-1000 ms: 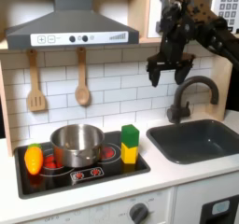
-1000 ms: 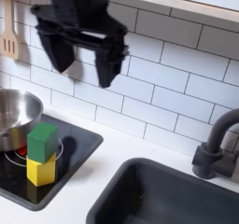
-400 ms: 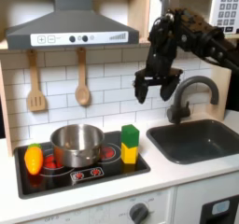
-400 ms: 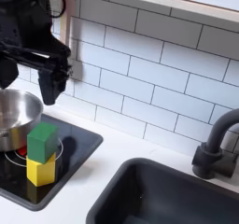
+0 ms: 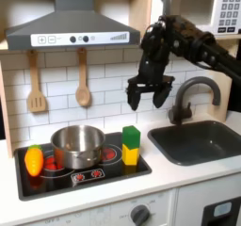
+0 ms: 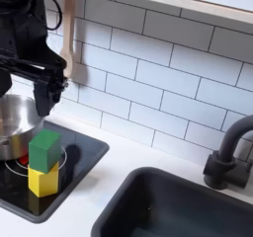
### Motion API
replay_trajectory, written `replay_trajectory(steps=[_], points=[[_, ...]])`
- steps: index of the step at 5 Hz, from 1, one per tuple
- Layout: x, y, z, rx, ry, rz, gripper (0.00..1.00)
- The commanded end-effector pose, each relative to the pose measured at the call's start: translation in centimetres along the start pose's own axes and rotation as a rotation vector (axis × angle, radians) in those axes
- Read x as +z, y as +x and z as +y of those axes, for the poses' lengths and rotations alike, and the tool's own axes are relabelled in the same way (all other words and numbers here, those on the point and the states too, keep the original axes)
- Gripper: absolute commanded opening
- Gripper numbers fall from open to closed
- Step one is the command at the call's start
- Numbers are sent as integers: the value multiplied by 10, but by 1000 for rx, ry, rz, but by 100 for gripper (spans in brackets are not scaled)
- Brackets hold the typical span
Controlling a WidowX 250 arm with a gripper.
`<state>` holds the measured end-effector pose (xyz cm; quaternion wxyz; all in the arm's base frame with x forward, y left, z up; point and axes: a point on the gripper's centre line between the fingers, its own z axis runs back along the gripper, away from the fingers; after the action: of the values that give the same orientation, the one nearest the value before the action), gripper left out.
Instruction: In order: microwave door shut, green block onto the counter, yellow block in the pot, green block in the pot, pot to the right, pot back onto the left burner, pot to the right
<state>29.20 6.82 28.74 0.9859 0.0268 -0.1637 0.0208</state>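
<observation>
Gripper (image 5: pixel 149 95) hanging mid-frame in first exterior view, fingers spread, pinching nothing, above and right of green block (image 5: pixel 131 137). Green block stacked on yellow block (image 5: pixel 130 155) at cooktop's right edge, lower centre. Steel pot (image 5: pixel 78 146) left of stack, on burner. Second exterior view, lower left: same stack closer, green (image 6: pixel 43 150) over yellow (image 6: pixel 42 180), pot rim (image 6: pixel 12 122) behind; one dark finger (image 6: pixel 46 96) above.
</observation>
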Motion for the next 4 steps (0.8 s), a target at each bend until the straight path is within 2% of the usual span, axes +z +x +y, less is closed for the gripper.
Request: replay_trajectory(steps=[1, 2, 3, 4], points=[[-21, 1, 26, 51, 35, 50, 100], [-27, 3, 24, 41, 6, 55, 100], [-32, 2, 16, -7, 4, 62, 100], [-35, 0, 19, 14, 11, 75, 100]])
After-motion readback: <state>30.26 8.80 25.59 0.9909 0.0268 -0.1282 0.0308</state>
